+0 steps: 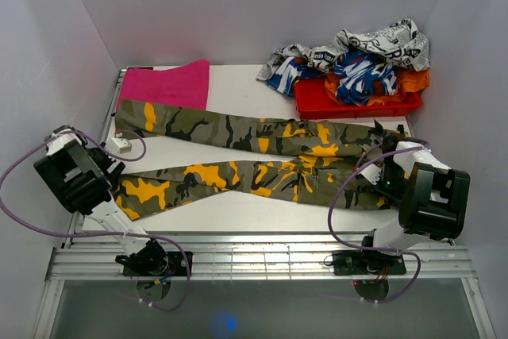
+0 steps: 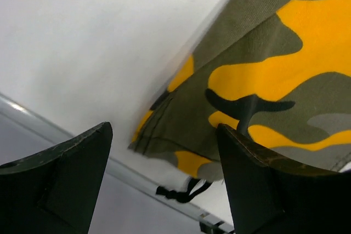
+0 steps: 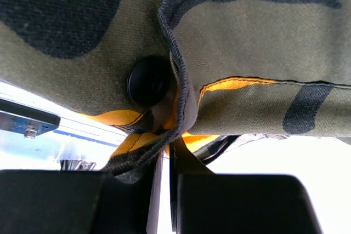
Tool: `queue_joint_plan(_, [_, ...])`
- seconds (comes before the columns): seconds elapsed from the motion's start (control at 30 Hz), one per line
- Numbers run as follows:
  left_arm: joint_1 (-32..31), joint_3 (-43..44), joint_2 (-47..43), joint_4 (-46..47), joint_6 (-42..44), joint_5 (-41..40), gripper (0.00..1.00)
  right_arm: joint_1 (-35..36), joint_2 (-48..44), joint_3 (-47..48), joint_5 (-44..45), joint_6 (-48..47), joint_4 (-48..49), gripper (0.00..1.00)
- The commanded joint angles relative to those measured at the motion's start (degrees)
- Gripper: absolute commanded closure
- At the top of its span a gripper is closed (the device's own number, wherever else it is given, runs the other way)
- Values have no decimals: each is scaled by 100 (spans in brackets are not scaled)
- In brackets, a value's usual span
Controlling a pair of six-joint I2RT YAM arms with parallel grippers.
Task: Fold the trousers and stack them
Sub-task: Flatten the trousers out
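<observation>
Item under inspection: the trousers (image 1: 262, 156), camouflage print. They lie spread across the white table (image 1: 238, 212), waist to the right and both legs running out to the left. The upper leg ends beside a pink cloth (image 1: 171, 85) at the far left corner. The lower leg ends near the table's left front edge.

Left gripper (image 1: 116, 174): released. The wrist view shows its fingers (image 2: 71, 173) standing wide apart with no cloth pressed against either one. The cuff of the lower leg (image 2: 274, 80) lies just ahead of the left gripper (image 2: 163, 135), flat on the table surface. Whether a fingertip touches the table cannot be told.

Right gripper (image 1: 381, 174): clenched on the trousers at the waist end. In the wrist view, a folded edge of the trousers (image 3: 247, 53) is pinched between the closed fingers of the right gripper (image 3: 164, 160), just below a black button (image 3: 148, 80). The cloth is drawn up into a ridge at that point.

Other contents: a red tray (image 1: 349, 105) stands at the far right of the table, touching the waist area. A newsprint garment (image 1: 381, 41), a blue-and-white garment (image 1: 361, 69) and an orange garment (image 1: 414, 81) are heaped on it. The small white block (image 1: 121, 144) with a cable at the left edge is the left arm's wrist camera.
</observation>
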Motion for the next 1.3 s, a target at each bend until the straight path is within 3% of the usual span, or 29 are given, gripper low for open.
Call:
queue_joint_plan(0.0, [11,-538,-181,383,69,-155,12,-49,-151,30,163,-396,-338,92])
queue_joint_plan(0.07, [-24,-777,-190,735,-10,-287,14,-49,-142,-5,180,-396,-346,92])
queue_joint_plan(0.17, [-86,-1041,-137,938,-133,-455,25,-58,-151,-14,189,-440,-329,92])
queue_joint_plan(0.3, [-279,-631,-163,903,-528,-341,61,-67,-72,83,171,-440,-294,92])
queue_joint_plan(0.33, [-384,-411,-164,816,-677,-123,86,-93,-28,118,154,-449,-285,92])
queue_joint_plan(0.37, [-446,-148,-146,754,-965,-16,99,-102,-1,188,145,-466,-285,92])
queue_joint_plan(0.53, [-657,2388,126,534,-1820,634,100,-321,122,425,145,-668,-258,92])
queue_joint_plan(0.63, [-614,3114,144,630,-1979,819,100,-505,166,575,180,-835,-250,92])
queue_joint_plan(0.7, [-499,3047,-215,910,-1971,1125,100,-594,166,671,180,-905,-267,92])
queue_joint_plan(0.73, [-342,2837,-408,1225,-1883,1240,100,-681,157,698,154,-975,-276,92])
queue_joint_plan(0.87, [89,564,-2109,2264,-945,1742,100,-840,96,611,127,-1064,-311,92])
queue_joint_plan(0.9, [151,-495,-2350,2361,-637,1655,100,-858,78,541,119,-1090,-329,92])
queue_joint_plan(0.93, [186,-992,-2561,2423,-25,1559,100,-875,26,392,127,-1116,-320,92])
queue_joint_plan(1.0, [222,-2194,-3008,2398,401,1322,100,-875,-36,225,162,-1152,-285,92])
queue_joint_plan(1.1, [266,-3269,-3230,2371,824,786,100,-910,-159,-83,285,-1318,-188,92])
queue_joint_plan(1.27, [450,-3433,-3073,1635,807,485,98,-972,-423,-566,514,-1582,-30,92])
